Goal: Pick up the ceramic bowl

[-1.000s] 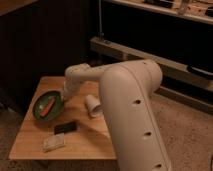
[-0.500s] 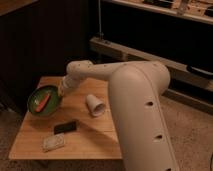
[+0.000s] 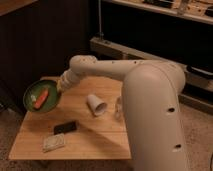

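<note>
The ceramic bowl point(image 3: 40, 97) is a round, glossy green dish with an orange carrot-like piece point(image 3: 41, 98) inside. It is tilted and lifted above the left end of the wooden table point(image 3: 90, 135). My gripper point(image 3: 60, 88) is at the bowl's right rim, at the end of the white arm point(image 3: 110, 70), and is shut on the rim. The fingers are mostly hidden by the wrist.
A white cup point(image 3: 96, 105) lies on its side at the table's middle. A black flat object point(image 3: 65, 127) and a pale packet point(image 3: 53, 143) lie near the front left. A clear object point(image 3: 118, 106) stands by the arm. Shelving is behind.
The bowl has risen off the table and moved left and up with the gripper, tilting more. The arm's upright part has moved right, uncovering the clear object.
</note>
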`<state>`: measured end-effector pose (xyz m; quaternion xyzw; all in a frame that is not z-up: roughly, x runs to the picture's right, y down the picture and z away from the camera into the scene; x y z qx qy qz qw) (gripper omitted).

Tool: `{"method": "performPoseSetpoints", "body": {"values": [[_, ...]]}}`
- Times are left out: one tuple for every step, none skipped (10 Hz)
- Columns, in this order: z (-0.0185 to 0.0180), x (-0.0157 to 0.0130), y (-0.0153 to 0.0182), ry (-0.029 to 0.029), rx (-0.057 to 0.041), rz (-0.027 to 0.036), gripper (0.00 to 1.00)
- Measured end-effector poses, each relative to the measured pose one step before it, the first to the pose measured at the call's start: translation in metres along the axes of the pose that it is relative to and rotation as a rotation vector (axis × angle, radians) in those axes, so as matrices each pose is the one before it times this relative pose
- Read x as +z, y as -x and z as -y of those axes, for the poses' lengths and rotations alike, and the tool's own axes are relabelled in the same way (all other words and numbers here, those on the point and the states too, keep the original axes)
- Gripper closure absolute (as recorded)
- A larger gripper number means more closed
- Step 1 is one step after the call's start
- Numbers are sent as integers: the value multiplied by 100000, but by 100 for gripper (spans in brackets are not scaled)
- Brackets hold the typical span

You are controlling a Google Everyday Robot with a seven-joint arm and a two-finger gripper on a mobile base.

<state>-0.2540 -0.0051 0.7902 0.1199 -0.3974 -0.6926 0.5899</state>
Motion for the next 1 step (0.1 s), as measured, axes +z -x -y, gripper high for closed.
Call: {"method": "performPoseSetpoints", "body": {"values": [[590,-282,126,-125,-756,137,99]]}}
